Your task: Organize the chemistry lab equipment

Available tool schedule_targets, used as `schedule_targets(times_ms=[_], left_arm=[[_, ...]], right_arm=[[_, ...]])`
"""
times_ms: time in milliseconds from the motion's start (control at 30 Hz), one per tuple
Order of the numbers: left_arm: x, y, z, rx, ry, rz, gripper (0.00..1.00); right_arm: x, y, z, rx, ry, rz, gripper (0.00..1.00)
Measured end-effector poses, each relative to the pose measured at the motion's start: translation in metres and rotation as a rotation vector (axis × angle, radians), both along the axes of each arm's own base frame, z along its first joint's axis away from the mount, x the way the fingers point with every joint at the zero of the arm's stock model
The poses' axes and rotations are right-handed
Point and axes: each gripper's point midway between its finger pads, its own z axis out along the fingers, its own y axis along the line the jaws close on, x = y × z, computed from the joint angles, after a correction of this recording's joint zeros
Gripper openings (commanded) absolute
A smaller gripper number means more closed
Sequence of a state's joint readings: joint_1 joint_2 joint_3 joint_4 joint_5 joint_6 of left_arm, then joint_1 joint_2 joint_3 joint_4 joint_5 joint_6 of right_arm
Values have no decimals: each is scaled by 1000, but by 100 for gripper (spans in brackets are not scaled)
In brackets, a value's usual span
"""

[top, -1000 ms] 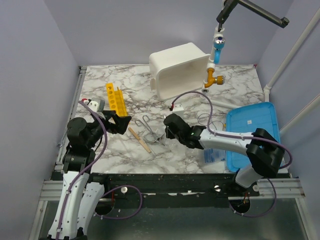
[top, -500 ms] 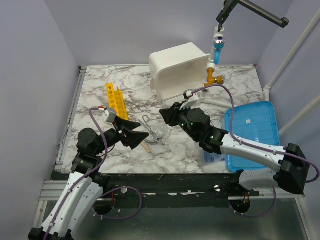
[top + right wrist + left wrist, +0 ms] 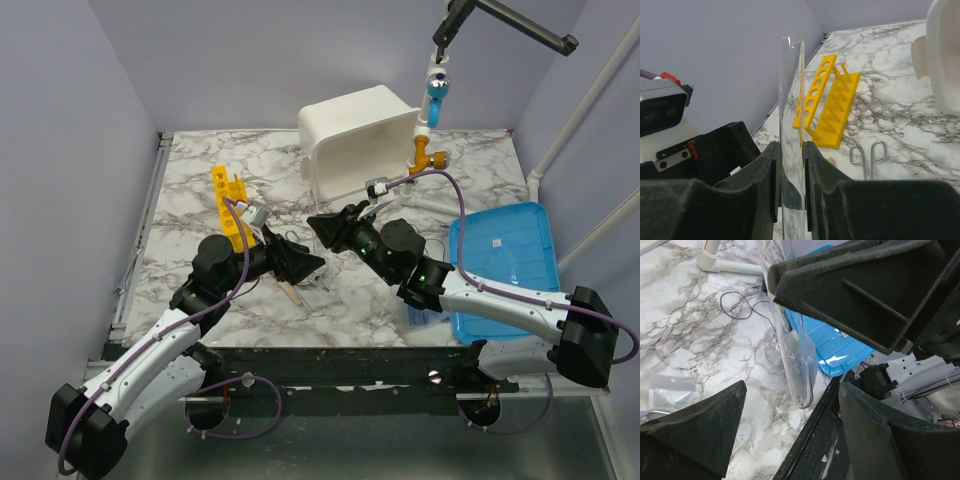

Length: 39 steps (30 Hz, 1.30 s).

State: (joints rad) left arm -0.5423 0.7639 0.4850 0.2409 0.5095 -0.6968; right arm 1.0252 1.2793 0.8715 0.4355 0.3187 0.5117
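Observation:
My right gripper is shut on a clear glass test tube and holds it upright above the table. It sits left of centre in the top view. My left gripper is open and reaches in just below it. In the left wrist view the tube's rounded end hangs between the open fingers, touching neither. The yellow tube rack stands upright at the back left. The metal tongs and the wooden stick lie by the left gripper. The bag with blue contents lies near the front.
A white bin lies tipped at the back centre. A stand with a blue and orange clamp rises beside it. A blue tray sits at the right. A small clear bag and a wire ring lie on the marble.
My left arm has swung right and stretched out to just under the right gripper. My right gripper has lifted from near the tongs and shifted left with the tube.

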Motion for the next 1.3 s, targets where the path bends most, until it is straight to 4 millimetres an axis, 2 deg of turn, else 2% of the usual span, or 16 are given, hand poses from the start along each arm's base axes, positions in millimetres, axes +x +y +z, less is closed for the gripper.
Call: schedule_targets(times_ms=[233,467,633,733,867,967,1100,1200,1300], left_arm=[[12,-9,7,-12,4,18,51],[19,-18,6,-19,22,17,41],[20,-24,0,-10,47,3,15],[20,-25,-1,-3,50,5,5],[20,-23,-6,43,49,8,0],[18,-19,-5,97,42,9,0],[13,-11,1,179,6,0,0],[9,-5,7,233,-28,-8,0],[6,3,4,311,-61,-21,0]], right_arm=[[-2,2,1,13,-3,8,23],[-4,2,-5,8,0,13,23],[-5,2,-8,5,2,13,26],[-4,0,-8,8,8,1,38],[-1,-5,-15,-6,44,-42,60],[1,-13,-21,-30,73,-76,71],[-1,-18,-11,-65,99,-77,75],[4,-20,8,-71,118,-41,77],[14,-28,24,-70,136,1,79]])
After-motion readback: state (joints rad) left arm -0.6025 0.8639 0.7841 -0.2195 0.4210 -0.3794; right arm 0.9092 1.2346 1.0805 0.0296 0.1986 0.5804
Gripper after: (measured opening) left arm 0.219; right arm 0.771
